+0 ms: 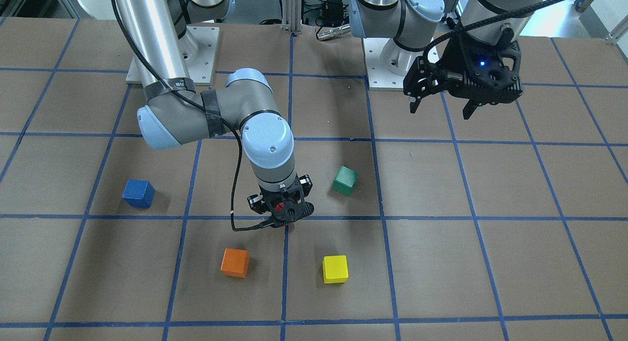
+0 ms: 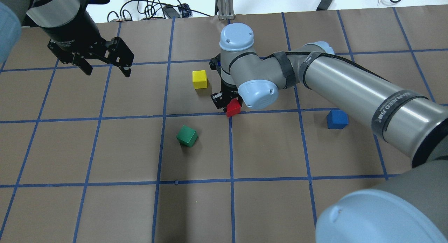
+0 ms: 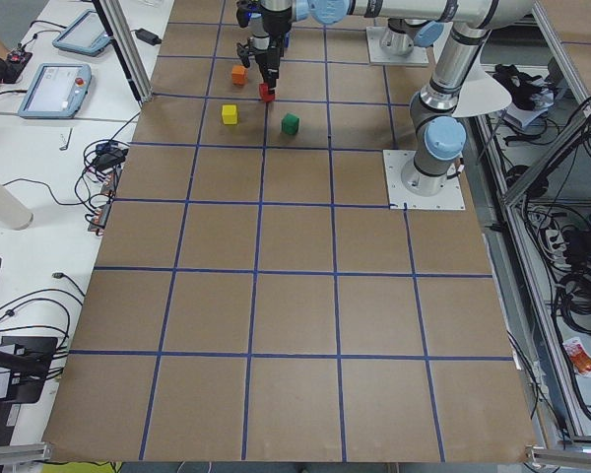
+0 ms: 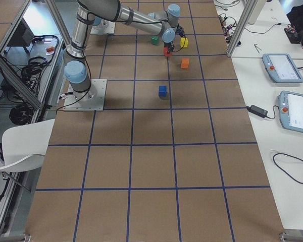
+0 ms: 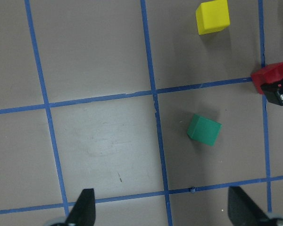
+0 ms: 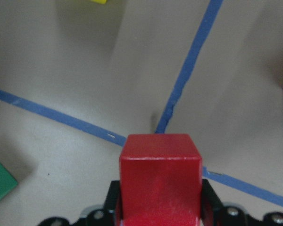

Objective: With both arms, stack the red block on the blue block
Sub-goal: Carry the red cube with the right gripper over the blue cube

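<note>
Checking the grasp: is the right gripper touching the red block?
Touching. The right wrist view shows the red block pressed between both fingers of the right gripper, no gap.

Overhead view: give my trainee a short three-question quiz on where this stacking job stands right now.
1. True or false: the left gripper holds a cube.
2. Which cube is the right gripper shut on? A green, B red, C yellow.
3. Fill in: on top of the blue block there is ____.

Key: 1 false, its jaws are open and empty. 2 B, the red block. 3 nothing.
</note>
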### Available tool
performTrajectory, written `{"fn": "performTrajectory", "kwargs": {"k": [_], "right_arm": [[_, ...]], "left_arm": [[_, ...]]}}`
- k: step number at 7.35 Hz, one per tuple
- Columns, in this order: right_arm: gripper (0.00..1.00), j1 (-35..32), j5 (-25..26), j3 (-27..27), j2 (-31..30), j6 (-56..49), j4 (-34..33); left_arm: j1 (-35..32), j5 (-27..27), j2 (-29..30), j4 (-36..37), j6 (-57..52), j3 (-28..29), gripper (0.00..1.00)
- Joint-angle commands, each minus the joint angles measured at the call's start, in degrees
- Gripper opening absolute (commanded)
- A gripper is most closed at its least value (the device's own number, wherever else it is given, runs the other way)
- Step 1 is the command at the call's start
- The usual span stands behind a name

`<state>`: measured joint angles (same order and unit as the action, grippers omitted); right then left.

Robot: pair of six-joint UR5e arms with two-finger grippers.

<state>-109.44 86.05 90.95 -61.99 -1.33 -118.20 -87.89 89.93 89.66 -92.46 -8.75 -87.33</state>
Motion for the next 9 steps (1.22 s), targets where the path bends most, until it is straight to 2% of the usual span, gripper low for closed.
{"fn": "performTrajectory", "kwargs": {"k": [1, 4, 7, 9], "right_arm": [[0.0, 5.78, 0.44, -3.49, -6.89, 0.01, 12.15], [0.0, 18.44, 0.7, -0.97, -12.53, 0.1, 18.43], [0.0, 26.62, 2.98, 5.97, -16.66, -6.55, 17.84], [0.0, 31.37, 3.42, 8.17, -16.94, -10.68, 17.48]], "left_arm": [[0.0, -0.02, -0.01, 0.0, 0.05, -0.12, 1.0], [0.0, -0.02, -0.19, 0.09, 0.49, -0.21, 1.0], [0.0, -0.02, -0.45, 0.09, 0.75, -0.39, 1.0], [0.0, -0.02, -0.45, 0.18, 0.75, -0.39, 1.0]]}}
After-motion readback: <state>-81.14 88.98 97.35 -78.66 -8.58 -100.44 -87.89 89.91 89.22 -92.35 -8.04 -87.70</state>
